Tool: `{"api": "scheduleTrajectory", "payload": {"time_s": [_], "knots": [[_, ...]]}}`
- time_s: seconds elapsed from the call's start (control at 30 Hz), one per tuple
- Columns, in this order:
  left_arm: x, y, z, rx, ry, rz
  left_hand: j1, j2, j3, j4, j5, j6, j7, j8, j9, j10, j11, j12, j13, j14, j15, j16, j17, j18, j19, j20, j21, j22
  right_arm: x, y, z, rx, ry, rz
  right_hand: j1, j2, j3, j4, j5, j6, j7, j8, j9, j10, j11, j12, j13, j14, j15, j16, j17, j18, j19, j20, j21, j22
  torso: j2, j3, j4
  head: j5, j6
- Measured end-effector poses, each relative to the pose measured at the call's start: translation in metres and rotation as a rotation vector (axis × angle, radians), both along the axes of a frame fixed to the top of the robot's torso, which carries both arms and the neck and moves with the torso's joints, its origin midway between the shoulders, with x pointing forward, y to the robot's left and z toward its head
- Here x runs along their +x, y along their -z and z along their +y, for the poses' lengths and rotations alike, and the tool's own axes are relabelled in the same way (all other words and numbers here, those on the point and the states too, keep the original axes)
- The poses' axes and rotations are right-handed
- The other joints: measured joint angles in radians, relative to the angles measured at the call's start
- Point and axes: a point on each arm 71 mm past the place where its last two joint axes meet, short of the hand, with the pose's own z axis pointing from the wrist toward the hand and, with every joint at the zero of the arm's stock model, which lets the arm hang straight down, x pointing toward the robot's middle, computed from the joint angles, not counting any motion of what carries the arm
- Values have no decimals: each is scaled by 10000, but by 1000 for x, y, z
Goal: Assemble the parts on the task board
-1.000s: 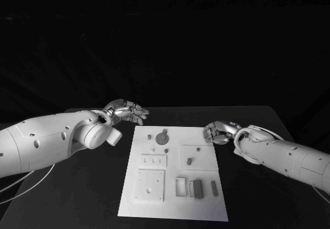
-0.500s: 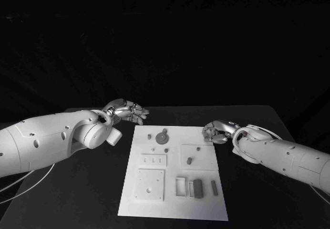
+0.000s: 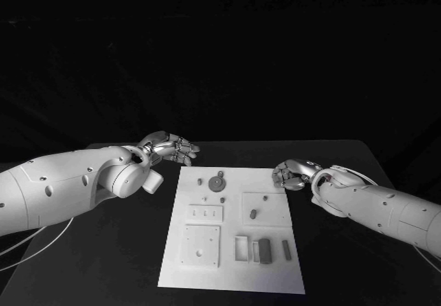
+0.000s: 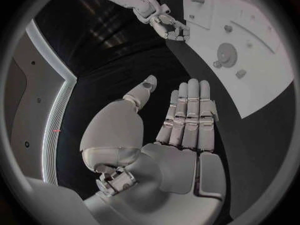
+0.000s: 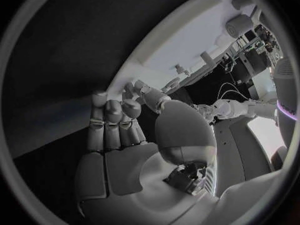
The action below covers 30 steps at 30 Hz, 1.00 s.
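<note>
Task board (image 3: 234,223) lies between two empty hands: left hand (image 3: 170,149) beside its far corner, fingers nearly straight and close together; right hand (image 3: 292,175) at its far edge, fingers curled (probably poised to start). Parts (image 3: 264,251) sit nearer the robot.

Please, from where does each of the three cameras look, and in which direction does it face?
Head view: on the robot's head, looking down at the task board; both white arms, left hand and right hand show.
Left wrist view: behind the left hand, facing along its flat fingers toward the board.
Right wrist view: behind the right hand, facing the board's edge.
Shared: all show the board; the left wrist view also shows the right hand.
</note>
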Motion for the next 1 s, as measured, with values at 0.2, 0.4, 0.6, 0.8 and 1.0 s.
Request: {"api": "scheduleTrajectory", "payload": {"time_s": [0.2, 0.4, 0.6, 0.8, 1.0], "knots": [[0, 0, 0, 6, 3, 5, 0, 0, 0, 0, 0, 0, 0, 0, -1, 0, 0, 0, 1, 0, 0, 0, 0, 0, 0, 0, 0, 5, 0, 0, -1, -35, 59, 9, -47, -242, -59, -59, 0, -324, 35, -226, -113, -38, 38, 0, 0, -50, 49, 0, -9, -2, -7, -5, 0, 0, -1, 3, -6, 3, -11], [0, 0, 0, 12, -1, 9, 0, 0, 0, 0, 0, 0, 0, -38, -1, 0, 0, 0, 1, 0, 0, 0, -1, 0, 0, 0, 0, 8, 0, 0, -2, -51, 94, 18, -158, -480, -244, -106, 0, -686, 186, -436, -239, -86, 195, 0, -1, -88, 192, -1, -16, -16, -58, -21, 0, 0, -3, 8, -12, -9, -16], [0, 0, 0, 17, -1, 13, 0, 0, 0, 0, 0, 0, 0, -38, 8, 0, 0, 0, 1, 0, 0, 0, 8, 0, 0, 0, 0, 7, 0, 0, -3, -64, 119, 16, -157, -479, -291, -154, 0, -705, 204, -438, -259, -72, 213, 0, -2, -91, 195, -1, -16, -71, -58, -20, 0, 0, -6, 13, -8, -26, -21], [0, 0, 0, 23, -10, 16, 0, 0, 0, 0, 0, 0, 0, -38, 7, 0, 0, 0, 1, 0, 0, 0, 7, 0, 0, 0, 0, 9, 0, 0, -4, -72, 134, 16, -135, -457, -291, -154, 0, -700, 199, -433, -256, -72, 213, 0, -2, -91, 195, -1, -16, -79, -57, -19, 0, 8, -6, 14, -2, -36, -21], [0, 0, 0, 26, -11, 19, 0, 0, 0, 0, 0, 0, 0, -38, 7, 0, 0, 0, 2, 0, 0, 0, 7, 0, 0, 0, 0, 16, 0, -1, -5, -74, 144, 1, 139, -39, -278, -167, 0, -164, 109, -143, -154, -52, 230, 0, 6, -91, 195, 38, -26, -128, -56, -19, 0, 8, -6, 13, -2, -36, -16]]}}
